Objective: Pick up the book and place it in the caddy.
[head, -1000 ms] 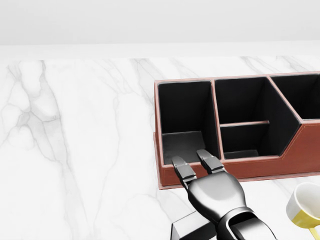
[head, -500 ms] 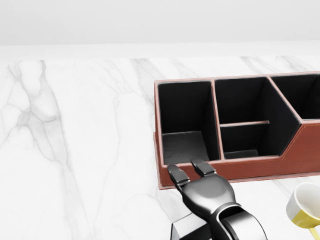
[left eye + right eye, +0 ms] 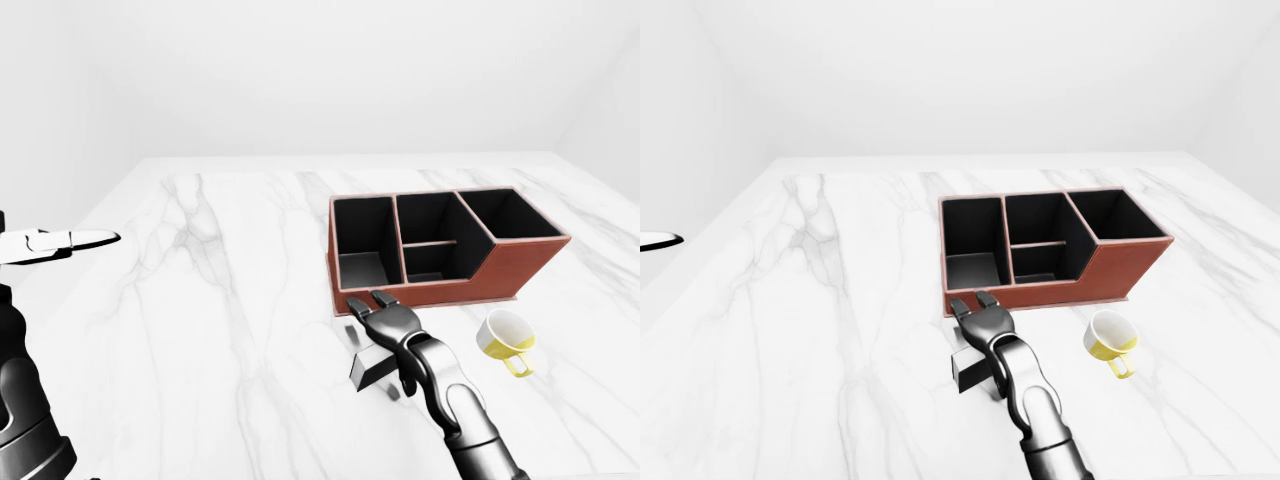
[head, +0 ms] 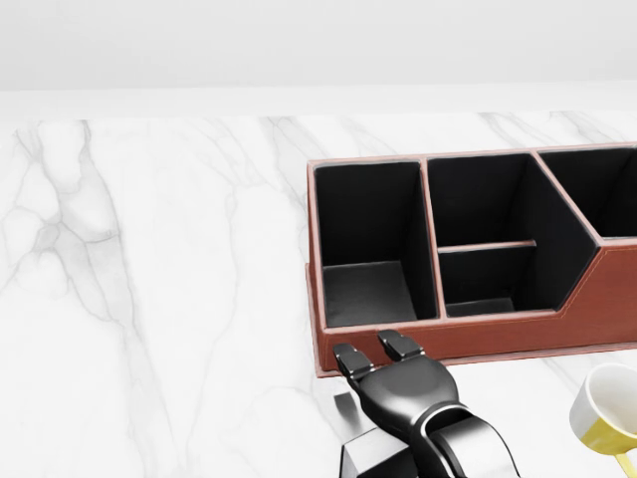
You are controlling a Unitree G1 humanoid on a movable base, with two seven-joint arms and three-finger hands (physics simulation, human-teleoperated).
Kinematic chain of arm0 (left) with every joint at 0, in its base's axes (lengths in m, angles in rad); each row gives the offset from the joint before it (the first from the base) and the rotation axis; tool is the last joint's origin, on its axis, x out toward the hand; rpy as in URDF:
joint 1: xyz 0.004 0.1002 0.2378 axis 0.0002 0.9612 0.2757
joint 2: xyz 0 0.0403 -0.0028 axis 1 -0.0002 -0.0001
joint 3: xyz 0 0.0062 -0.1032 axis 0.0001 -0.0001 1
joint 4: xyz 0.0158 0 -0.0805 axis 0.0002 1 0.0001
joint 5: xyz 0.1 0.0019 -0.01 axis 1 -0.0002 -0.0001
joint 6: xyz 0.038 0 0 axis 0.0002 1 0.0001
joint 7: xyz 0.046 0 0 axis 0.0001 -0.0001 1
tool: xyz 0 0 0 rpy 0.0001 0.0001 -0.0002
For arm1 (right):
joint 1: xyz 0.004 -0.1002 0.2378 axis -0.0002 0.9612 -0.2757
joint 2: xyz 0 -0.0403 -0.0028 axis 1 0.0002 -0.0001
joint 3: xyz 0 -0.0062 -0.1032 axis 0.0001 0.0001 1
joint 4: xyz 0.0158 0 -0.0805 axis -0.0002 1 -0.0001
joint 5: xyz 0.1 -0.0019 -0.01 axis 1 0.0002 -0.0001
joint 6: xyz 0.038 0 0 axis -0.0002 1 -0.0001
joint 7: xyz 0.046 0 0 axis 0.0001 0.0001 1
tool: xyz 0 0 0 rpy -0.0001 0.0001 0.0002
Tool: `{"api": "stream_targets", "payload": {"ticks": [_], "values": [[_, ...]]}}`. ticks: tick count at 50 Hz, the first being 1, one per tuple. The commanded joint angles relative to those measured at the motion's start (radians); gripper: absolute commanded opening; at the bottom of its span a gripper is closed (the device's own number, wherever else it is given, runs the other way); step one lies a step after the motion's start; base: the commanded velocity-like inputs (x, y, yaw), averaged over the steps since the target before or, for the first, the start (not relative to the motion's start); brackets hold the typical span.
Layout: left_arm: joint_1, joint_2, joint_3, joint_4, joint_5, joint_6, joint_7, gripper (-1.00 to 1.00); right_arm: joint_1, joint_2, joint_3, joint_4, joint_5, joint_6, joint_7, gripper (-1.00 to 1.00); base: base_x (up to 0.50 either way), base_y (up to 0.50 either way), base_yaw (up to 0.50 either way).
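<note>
The caddy (image 4: 498, 334) is a brown box with black compartments, standing in the right half of the head view. Its left compartment (image 4: 366, 289) holds nothing. The book (image 3: 364, 371) is a small dark block with a pale face, lying on the marble just below the caddy and partly hidden under my right hand. My right hand (image 4: 370, 351) lies over the book with its fingers stretched out and open. Its fingertips stop just short of the caddy's near wall. My left hand does not show.
A white and yellow mug (image 3: 505, 338) stands on the marble table (image 3: 220, 300), right of my right hand and below the caddy. A dark part of my left arm (image 3: 25, 420) fills the left-eye view's bottom left corner, with a white pointed shape (image 3: 60, 242) above it.
My right hand has drawn back toward the bottom of the head view. Its fingertips were over the caddy's left compartment and now sit below the near wall's top rim. The camera has not moved.
</note>
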Motion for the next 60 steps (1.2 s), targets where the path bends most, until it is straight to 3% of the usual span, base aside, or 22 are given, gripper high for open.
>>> {"api": "stream_targets", "payload": {"ticks": [1,2,9,21,25,34,60], "values": [[0.003,-0.002,0.002,0.001,0.0,0.0,-0.001,1.0,-0.01,-0.002,0.007,0.057,-0.016,0.0,-0.02,0.5,0.0,0.0,0.0],[0.003,-0.002,0.001,0.001,0.0,0.0,-0.001,1.0,-0.009,-0.003,0.007,0.056,-0.02,0.0,-0.037,-1.0,0.0,0.0,0.0],[0.005,-0.004,-0.001,0.005,0.004,0.0,-0.002,1.0,-0.006,-0.004,0.001,0.033,-0.01,0.0,-0.027,-1.0,0.0,0.0,0.0],[0.001,-0.004,-0.002,-0.001,0.004,0.0,0.0,1.0,-0.031,0.004,0.0,0.03,-0.05,0.0,-0.122,-1.0,0.0,0.0,0.0],[0.002,-0.004,-0.002,0.001,0.005,0.0,-0.001,1.0,-0.039,0.012,-0.005,0.003,-0.036,0.0,-0.109,-1.0,0.0,0.0,0.0],[-0.001,0.0,0.0,-0.002,0.001,0.0,0.0,1.0,-0.096,0.018,-0.056,-0.139,0.082,0.0,0.032,-1.0,0.0,0.0,0.0],[0.002,-0.001,0.002,-0.007,-0.001,0.0,-0.001,1.0,-0.219,-0.014,-0.172,-0.408,0.288,0.0,0.032,-1.0,0.0,0.0,0.0]]}}
